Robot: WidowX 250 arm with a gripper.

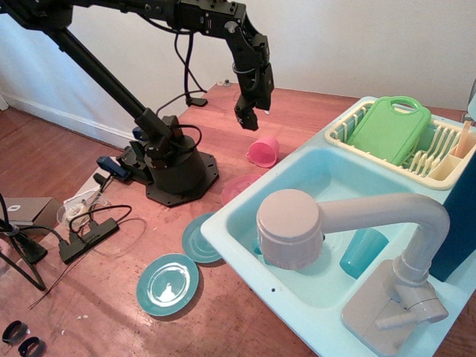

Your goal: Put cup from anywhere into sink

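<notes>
The small pink cup (263,151) lies tipped on the wooden tabletop just beyond the far left edge of the sink. The light aqua sink basin (245,212) fills the right side, with a big grey-beige faucet (320,223) over it. My gripper (246,117) hangs above and a little to the left of the cup, apart from it and empty. Its fingers point down with only a narrow gap between them; I cannot tell if it is open or shut.
A teal tumbler (364,251) lies on its side in the basin. A flat pink plate (238,188) and two teal plates (168,283) lie on the tabletop left of the sink. A cream dish rack (439,160) holds a green board (390,128). The arm's black base (175,172) and cables sit at the left.
</notes>
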